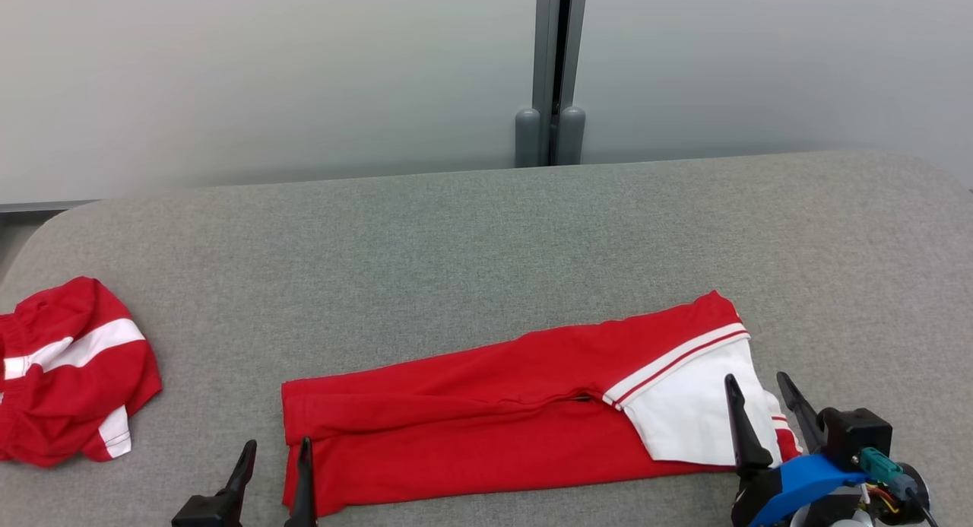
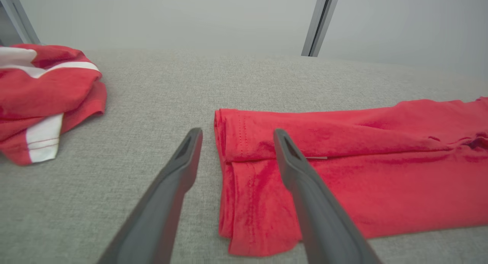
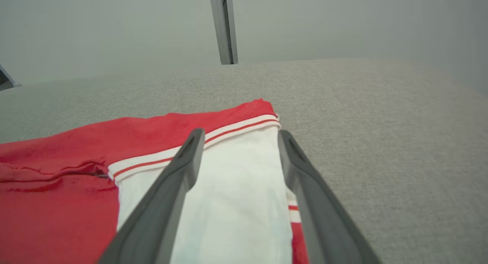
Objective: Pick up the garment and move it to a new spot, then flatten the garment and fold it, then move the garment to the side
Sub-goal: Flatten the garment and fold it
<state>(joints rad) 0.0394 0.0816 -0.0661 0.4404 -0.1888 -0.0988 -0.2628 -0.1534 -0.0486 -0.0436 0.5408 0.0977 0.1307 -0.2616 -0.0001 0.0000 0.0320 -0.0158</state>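
The left gripper (image 2: 237, 131) has its two dark fingers spread wide with nothing held between them. One finger is over the left end of the folded garment (image 1: 494, 405), and the other is over the bare grey surface (image 1: 486, 238) just beside it. The right gripper (image 3: 241, 131) is also spread and empty, its fingers over the white panel (image 3: 236, 203) at the garment's right end. The red garment lies in a long flat band across the near part of the surface. Well apart on the left sits a crumpled cloth (image 1: 68, 375), red with white stripes
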